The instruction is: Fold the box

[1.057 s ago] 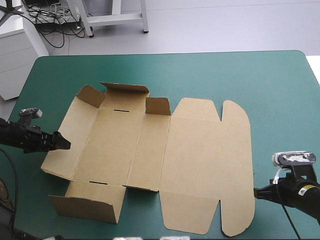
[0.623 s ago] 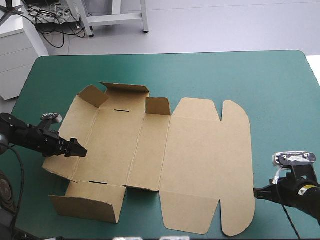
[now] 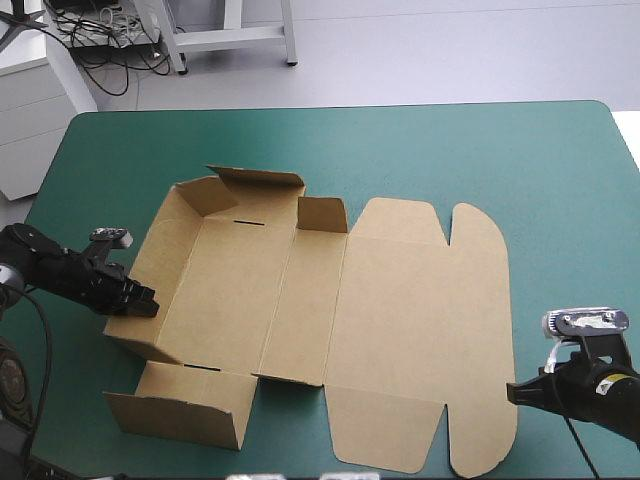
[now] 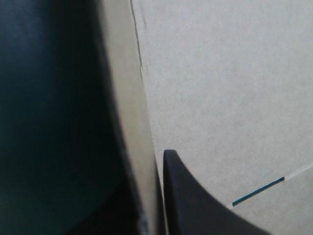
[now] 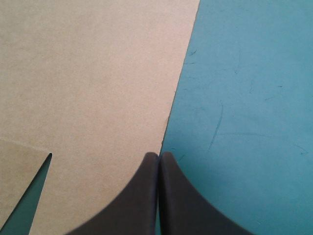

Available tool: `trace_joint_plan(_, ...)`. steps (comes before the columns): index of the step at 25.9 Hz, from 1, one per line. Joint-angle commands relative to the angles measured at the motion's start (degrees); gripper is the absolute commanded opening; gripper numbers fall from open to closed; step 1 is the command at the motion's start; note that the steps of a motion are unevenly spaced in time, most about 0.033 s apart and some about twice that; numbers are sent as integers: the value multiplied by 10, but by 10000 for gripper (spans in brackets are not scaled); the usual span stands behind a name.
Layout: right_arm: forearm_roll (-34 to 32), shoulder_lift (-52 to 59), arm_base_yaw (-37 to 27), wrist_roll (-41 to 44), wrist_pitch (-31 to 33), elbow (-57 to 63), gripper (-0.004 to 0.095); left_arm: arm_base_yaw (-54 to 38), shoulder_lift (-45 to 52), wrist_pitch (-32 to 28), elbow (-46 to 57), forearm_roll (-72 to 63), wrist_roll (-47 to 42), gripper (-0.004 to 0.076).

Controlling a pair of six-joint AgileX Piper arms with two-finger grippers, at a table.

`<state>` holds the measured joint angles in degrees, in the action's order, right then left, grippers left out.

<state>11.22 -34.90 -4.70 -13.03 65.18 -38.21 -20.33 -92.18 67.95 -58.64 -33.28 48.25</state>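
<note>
The brown box lies as a cut sheet on the teal-green cover, its lid panel flat toward the right. Its left wall stands tilted up, with my left gripper shut on its outer edge. In the left wrist view the board's edge runs between my fingers, with the box floor and a slot beyond; that gripper pinches the sheet. My right gripper is shut and empty, its tip at the lid's right edge.
The near flap and the far flaps of the box stand partly raised. Teal-green cover shows around the sheet, widest at the right and far side. The table's left edge is close behind my left arm.
My left gripper reached in over the left wall, drew back and shut on its edge. The wall rose and the whole sheet slid slightly right. The right arm stayed put.
</note>
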Motion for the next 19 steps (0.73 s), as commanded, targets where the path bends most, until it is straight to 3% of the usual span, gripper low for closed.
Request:
trace_joint_plan(1,7,-2,-5,-5,-18,-14,-20,4,22,18,-10,-7,2,-10)
trace_joint_plan(12,9,-2,-5,-3,-19,-14,-20,5,22,-17,-11,-10,-8,-10)
trace_joint_plan(19,9,-2,-5,-3,-19,-14,-20,6,22,10,-76,-10,-28,-10)
